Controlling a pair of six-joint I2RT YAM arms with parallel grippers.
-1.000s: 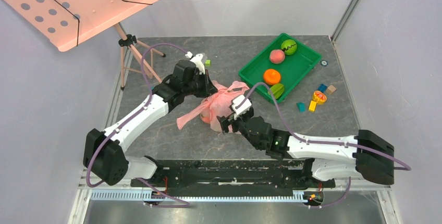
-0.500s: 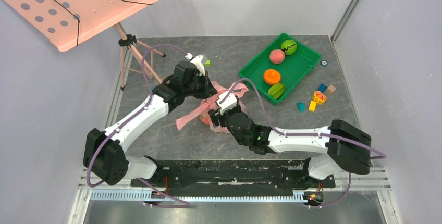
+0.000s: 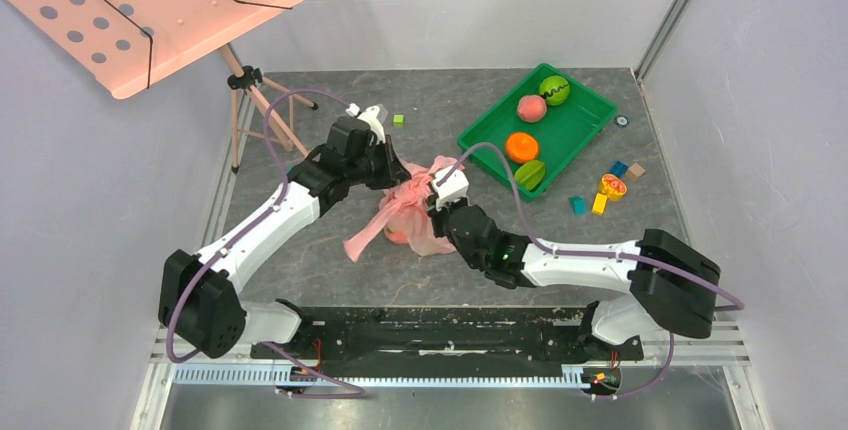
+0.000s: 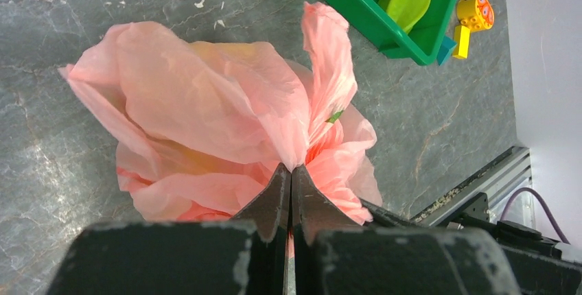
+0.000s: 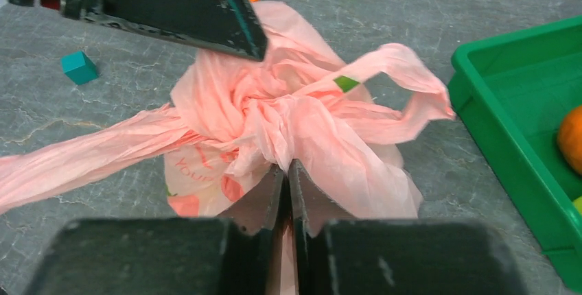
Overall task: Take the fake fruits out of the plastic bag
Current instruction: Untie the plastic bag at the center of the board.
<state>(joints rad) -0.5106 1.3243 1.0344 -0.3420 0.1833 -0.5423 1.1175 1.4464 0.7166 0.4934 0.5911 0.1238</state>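
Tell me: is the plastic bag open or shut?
Shut. The plastic bag is gathered and twisted at its top; the left gripper and right gripper each pinch its folds, and no opening shows.

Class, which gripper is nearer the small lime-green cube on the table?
Left. The left gripper pinches the pink plastic bag on its far side, closest to the cube; the right gripper pinches its near side.

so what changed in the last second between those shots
The right gripper moved forward, away from the arm bases, and closed on the plastic bag, which bunched up and shifted slightly. The left gripper stayed pinched on the plastic bag, and the green tray did not move.
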